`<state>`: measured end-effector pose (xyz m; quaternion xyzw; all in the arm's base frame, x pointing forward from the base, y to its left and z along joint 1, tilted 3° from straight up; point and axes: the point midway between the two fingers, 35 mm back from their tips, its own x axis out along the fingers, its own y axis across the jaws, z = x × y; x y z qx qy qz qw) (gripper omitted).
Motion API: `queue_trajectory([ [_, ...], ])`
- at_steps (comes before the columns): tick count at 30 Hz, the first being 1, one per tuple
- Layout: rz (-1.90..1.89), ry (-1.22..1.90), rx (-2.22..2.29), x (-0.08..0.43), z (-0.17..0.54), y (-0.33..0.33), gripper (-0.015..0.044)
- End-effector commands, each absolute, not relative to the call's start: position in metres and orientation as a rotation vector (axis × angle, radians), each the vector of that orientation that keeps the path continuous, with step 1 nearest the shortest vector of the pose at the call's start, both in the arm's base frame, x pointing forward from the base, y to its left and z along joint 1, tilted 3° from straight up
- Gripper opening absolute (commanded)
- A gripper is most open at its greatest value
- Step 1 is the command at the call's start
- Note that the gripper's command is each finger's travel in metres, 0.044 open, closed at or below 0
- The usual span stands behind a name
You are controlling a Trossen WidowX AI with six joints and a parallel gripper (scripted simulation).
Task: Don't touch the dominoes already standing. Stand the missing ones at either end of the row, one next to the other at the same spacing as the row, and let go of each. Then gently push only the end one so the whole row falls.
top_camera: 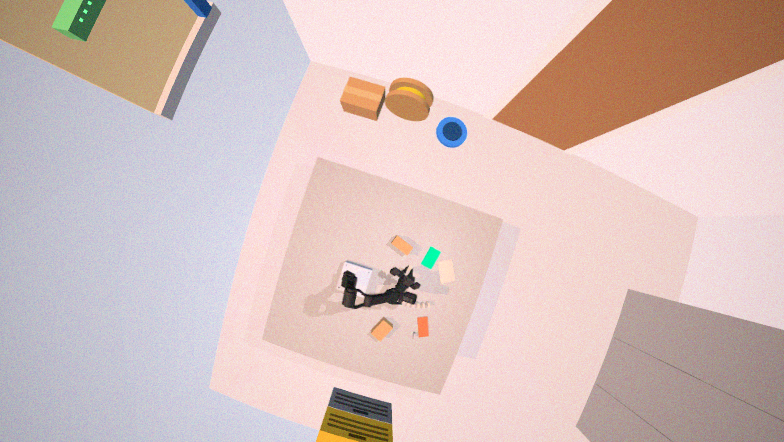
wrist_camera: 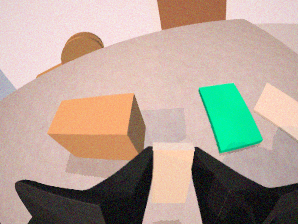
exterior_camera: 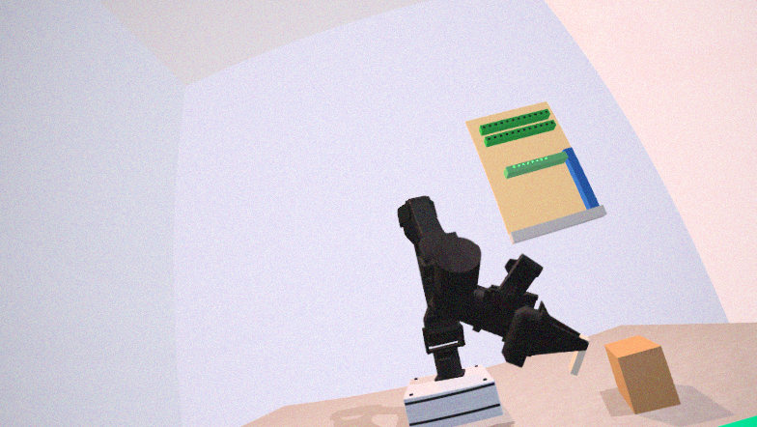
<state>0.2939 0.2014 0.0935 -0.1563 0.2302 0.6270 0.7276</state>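
My gripper [top_camera: 409,269] [exterior_camera: 585,343] [wrist_camera: 172,152] is shut on a cream domino [exterior_camera: 577,363] [wrist_camera: 172,177]. In the wrist view the domino sits between both fingertips; in the exterior view it hangs tilted below them, raised off the surface. The row of small cream standing dominoes [top_camera: 424,304] is in the top view, just right of and below the arm's forearm. The gripper is above the row in that picture, off to its side. The row's left end is close to or under the arm, so I cannot tell whether it is hidden. The row is not in the wrist view.
An orange block [top_camera: 401,244] [exterior_camera: 644,376] [wrist_camera: 95,122] stands near the gripper, with a green tile [top_camera: 430,257] [wrist_camera: 230,117] and a cream tile [top_camera: 446,271] [wrist_camera: 279,107] beyond. Below the row lie a red-orange tile [top_camera: 422,326], a small grey piece [top_camera: 414,334] and another orange block [top_camera: 381,329].
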Motion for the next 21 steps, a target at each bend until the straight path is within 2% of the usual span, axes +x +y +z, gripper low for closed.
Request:
queue_trajectory([
  [1,1.408,0.414,-0.270,0.291,0.095,0.194,0.0107],
  [21,1.525,-0.007,-0.093,0.248,0.110,0.153,0.0107],
])
